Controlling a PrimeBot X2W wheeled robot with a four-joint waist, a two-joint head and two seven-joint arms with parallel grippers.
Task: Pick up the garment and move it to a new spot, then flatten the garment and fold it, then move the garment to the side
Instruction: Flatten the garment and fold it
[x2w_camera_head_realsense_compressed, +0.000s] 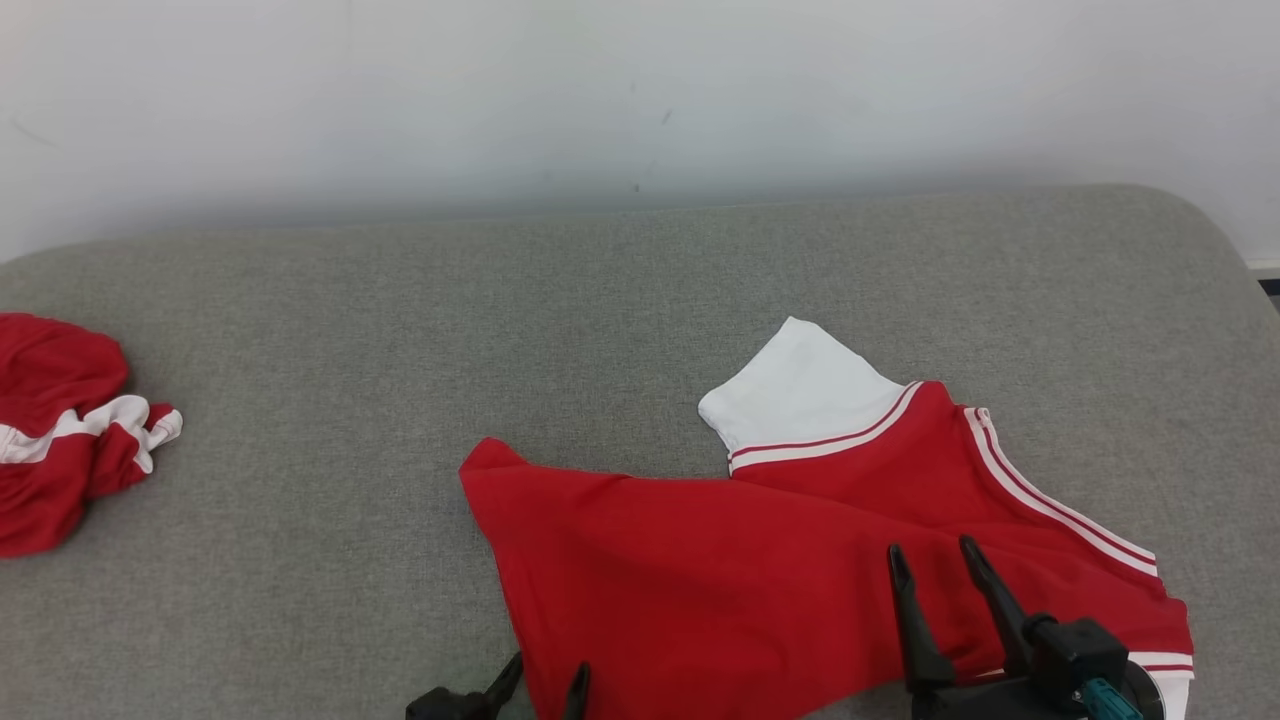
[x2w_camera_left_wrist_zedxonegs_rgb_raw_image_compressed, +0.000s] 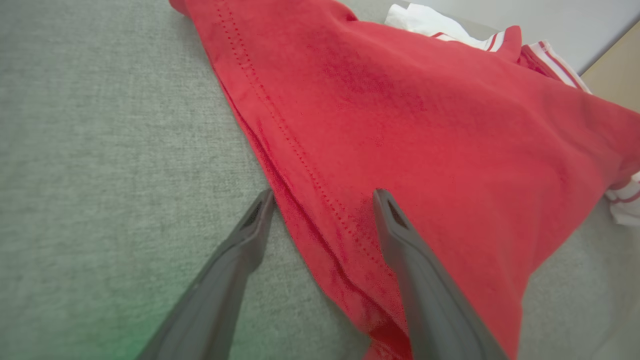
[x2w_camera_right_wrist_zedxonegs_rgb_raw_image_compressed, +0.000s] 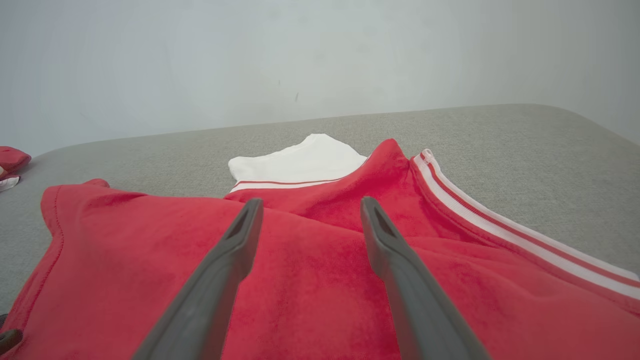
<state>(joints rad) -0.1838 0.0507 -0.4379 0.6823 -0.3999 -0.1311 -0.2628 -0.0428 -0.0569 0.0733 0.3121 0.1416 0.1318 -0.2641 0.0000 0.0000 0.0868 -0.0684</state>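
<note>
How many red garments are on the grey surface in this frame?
2. The spread garment lies at the near right; the crumpled garment sits at the left edge, partly cut off by the frame, so others may lie out of view.

soft even light, sharp, faint wall shadow

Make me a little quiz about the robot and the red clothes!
1. True or false: the right gripper has its jaws open.
2. What lies at the robot's far left? A: a crumpled red and white garment. B: a white towel. C: a blue cap.
3. Fill in: the far sleeve of the spread red shirt is ____.
Key: 1 true; 2 A; 3 white.
</note>
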